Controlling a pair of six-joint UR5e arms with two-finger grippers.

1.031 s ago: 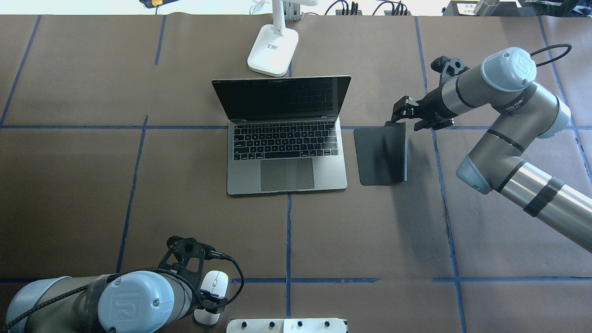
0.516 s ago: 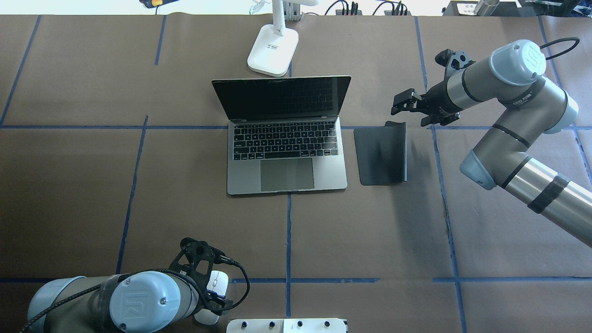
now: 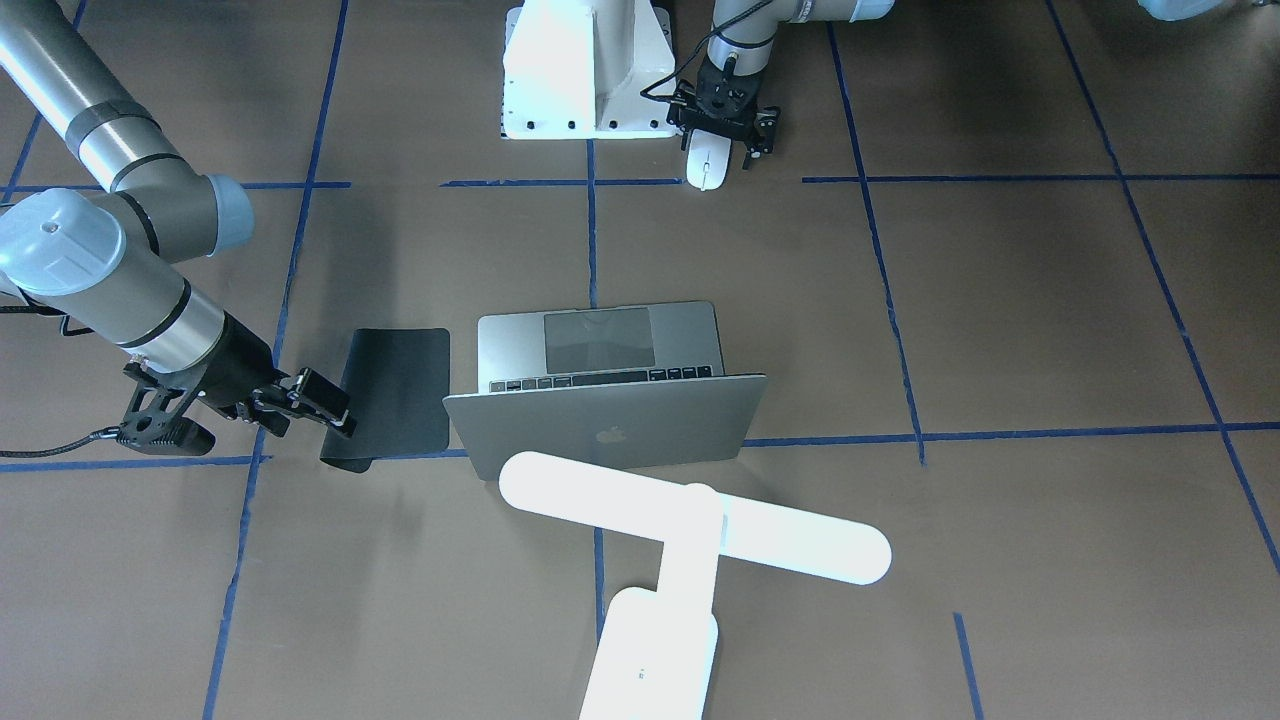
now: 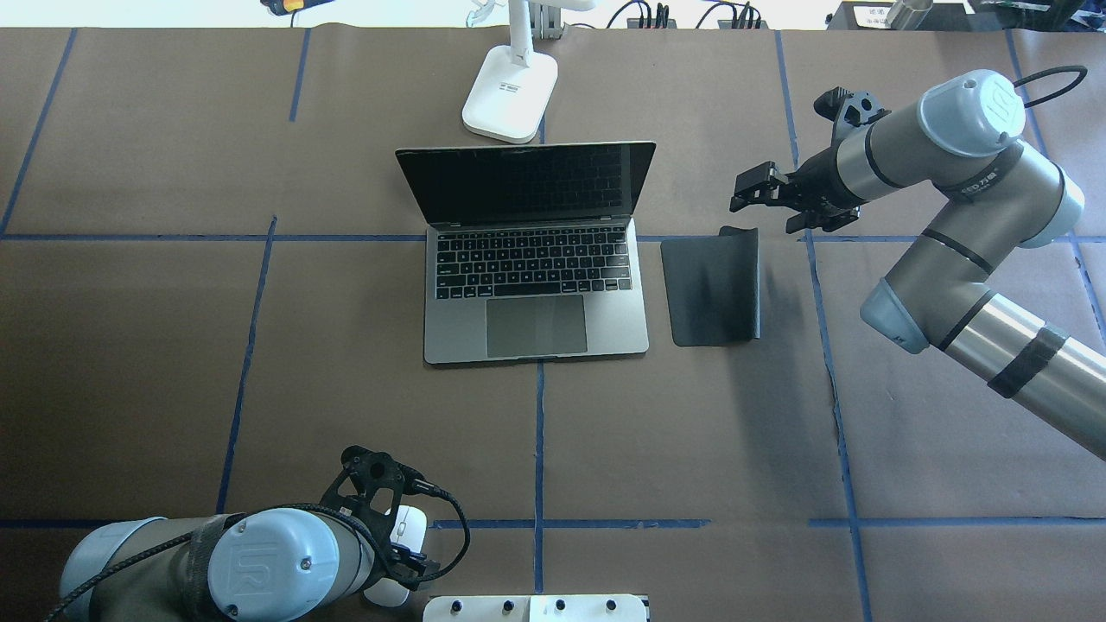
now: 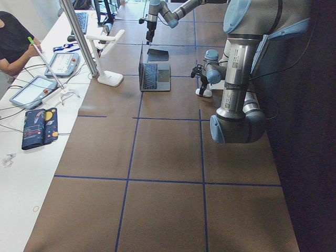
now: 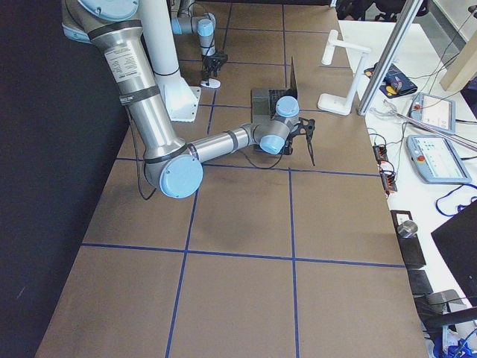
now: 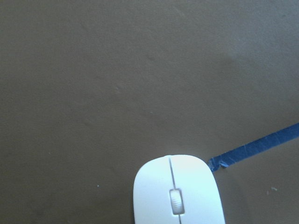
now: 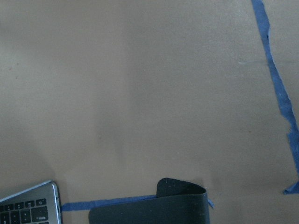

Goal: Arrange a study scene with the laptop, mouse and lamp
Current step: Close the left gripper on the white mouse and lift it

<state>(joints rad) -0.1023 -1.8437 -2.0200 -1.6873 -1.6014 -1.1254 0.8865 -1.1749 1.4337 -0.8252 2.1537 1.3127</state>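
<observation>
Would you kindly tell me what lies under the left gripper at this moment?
The mouse lies on the table beneath the left gripper. One end shows; the other is hidden by the gripper, so contact cannot be judged.

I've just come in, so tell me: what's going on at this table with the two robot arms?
A study scene is being laid out. The laptop sits open mid-table with the lamp behind its lid, on the side far from the robot. The left gripper is down over the mouse near the robot's base; it is not gripping it. The right gripper hangs open just past the black mat's curled far corner, not holding it.
</observation>
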